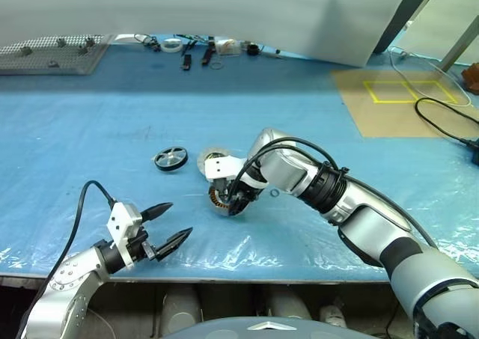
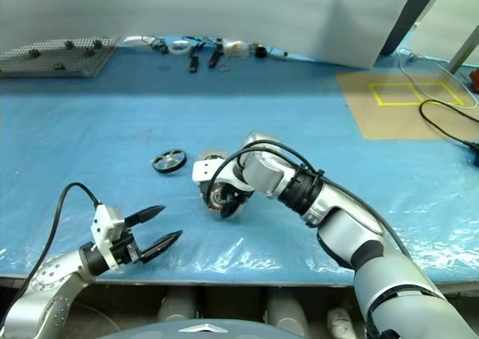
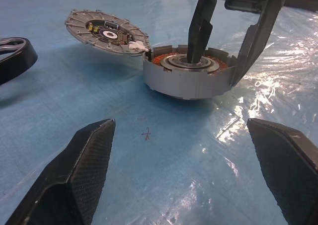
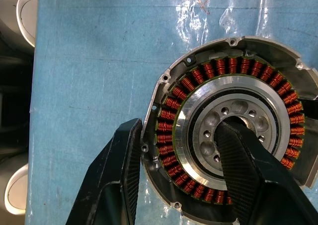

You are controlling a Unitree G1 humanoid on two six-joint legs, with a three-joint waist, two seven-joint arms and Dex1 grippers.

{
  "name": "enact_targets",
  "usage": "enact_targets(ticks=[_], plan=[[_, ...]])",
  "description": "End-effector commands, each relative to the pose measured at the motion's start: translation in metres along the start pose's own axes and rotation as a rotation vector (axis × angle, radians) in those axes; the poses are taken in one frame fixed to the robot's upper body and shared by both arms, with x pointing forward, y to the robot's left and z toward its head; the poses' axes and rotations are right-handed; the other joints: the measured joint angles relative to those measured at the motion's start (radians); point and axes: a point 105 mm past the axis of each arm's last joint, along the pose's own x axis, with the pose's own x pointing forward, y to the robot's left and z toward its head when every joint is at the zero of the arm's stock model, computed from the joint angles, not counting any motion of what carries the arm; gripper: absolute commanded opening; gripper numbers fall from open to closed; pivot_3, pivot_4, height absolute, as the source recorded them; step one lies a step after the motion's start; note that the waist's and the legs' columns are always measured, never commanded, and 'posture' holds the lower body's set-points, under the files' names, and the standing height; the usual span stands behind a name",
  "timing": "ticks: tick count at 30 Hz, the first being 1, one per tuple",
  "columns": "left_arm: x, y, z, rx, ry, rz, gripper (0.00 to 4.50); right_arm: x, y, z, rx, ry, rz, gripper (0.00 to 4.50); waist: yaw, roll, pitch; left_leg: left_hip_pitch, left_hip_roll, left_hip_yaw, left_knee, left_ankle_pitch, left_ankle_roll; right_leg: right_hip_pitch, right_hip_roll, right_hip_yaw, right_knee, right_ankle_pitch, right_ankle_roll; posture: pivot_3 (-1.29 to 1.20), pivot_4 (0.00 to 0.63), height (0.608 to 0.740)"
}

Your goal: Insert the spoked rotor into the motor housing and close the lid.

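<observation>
Right claw gripping housing wall on blue bench; left claw idle.

Housing (image 3: 188,76) sits on the blue bench (image 1: 90,137), open side up, copper windings visible around the hub. Right claw (image 4: 179,175) comes down from above and straddles the wall: one finger (image 4: 112,180) outside against the rim, the other inside at the hub, pinching the housing. Lid (image 3: 107,32) lies just beside the housing at its 11 o'clock in the head view, tilted, with one edge resting at the housing rim and its white-segmented face up. Rotor (image 1: 171,159) lies flat on the bench at 9 o'clock from the lid, apart from it. Left claw (image 1: 166,225) hovers low over the near bench edge at 8 o'clock from the housing, fingers spread wide, holding nothing, pointing toward the housing.
</observation>
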Motion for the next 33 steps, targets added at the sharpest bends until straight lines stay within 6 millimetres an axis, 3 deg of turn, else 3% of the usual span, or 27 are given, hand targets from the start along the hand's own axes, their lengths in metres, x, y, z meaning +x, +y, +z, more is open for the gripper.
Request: enact_targets(ticks=[1,6,12,15,19,33], plan=[[0.004,-0.001,0.011,0.033,-0.020,-0.016,4.50,0.025,0.016,-0.004,0.019,0.008,0.108,2.32,0.000,0.000,0.000,0.000,0.001,0.000,0.000,0.000,0.000,0.000,0.001,0.000,0.000,0.000,-0.001,0.00,0.150,0.740],[0.007,-0.002,0.013,0.035,-0.023,-0.024,4.50,0.023,0.015,0.001,0.042,0.007,0.110,3.84,-0.003,0.000,0.000,-0.001,0.003,0.001,0.000,0.000,-0.004,-0.002,0.004,0.001,0.000,0.002,-0.009,0.00,0.150,0.740],[0.008,0.001,0.016,0.042,-0.018,-0.029,4.50,0.004,0.014,0.024,0.027,-0.038,0.108,3.84,0.001,0.000,0.000,-0.005,0.003,0.001,-0.001,-0.001,-0.006,-0.005,0.004,0.001,0.000,0.001,-0.011,0.00,0.150,0.740],[0.009,0.003,0.018,0.046,-0.017,-0.032,4.50,-0.010,0.017,0.035,-0.013,-0.060,0.106,3.84,0.001,0.002,0.001,-0.013,0.004,0.001,0.000,0.000,-0.008,-0.014,0.005,0.001,0.000,0.002,-0.013,0.00,0.150,0.740],[0.012,0.004,0.020,0.048,-0.015,-0.040,4.50,-0.022,0.015,0.041,-0.076,-0.059,0.087,3.84,0.005,0.003,0.002,-0.021,0.004,0.001,0.000,0.001,-0.011,-0.020,0.005,0.000,0.000,0.001,-0.014,0.00,0.150,0.740],[0.018,0.001,0.027,0.046,-0.030,-0.051,4.50,-0.069,0.005,0.046,-0.378,-0.089,-0.004,3.84,0.016,0.004,0.003,-0.020,0.005,0.001,0.001,0.000,-0.012,-0.019,0.005,-0.001,0.001,0.001,-0.015,0.00,0.150,0.740]])
